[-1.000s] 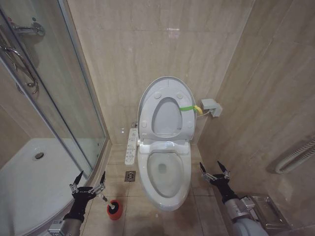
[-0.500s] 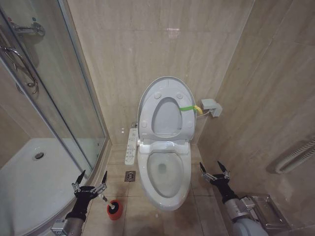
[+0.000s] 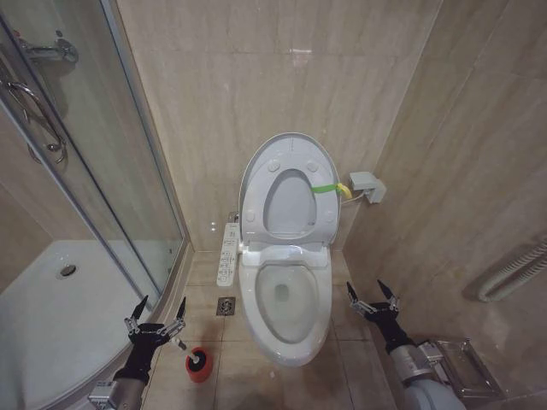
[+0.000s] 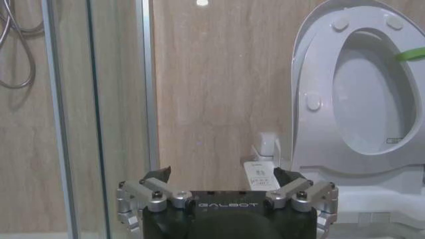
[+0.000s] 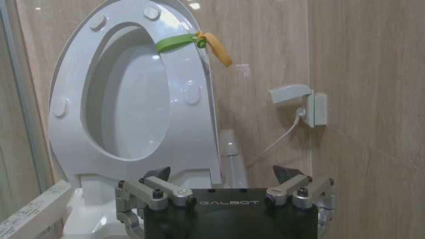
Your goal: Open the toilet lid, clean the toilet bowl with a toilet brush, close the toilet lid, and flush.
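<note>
GALBOT lettering on left gripper (image 3: pixel 155 313) and right gripper (image 3: pixel 371 295), both spread wide; toilet lid (image 3: pixel 289 184) raised.

A small bathroom: beige tiled walls (image 3: pixel 256 85), a glass shower enclosure (image 3: pixel 94 188), and a toilet bowl (image 3: pixel 286 312) with its toilet lid (image 3: pixel 289 154) raised.

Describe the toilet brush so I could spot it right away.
Start at the white toilet bowl against the tiled wall. On the floor to its left, near the shower's curved edge, stands a small red holder. The brush sits in it: dark head, thin white handle, just beside the left tool. It is the only red thing there.
</note>
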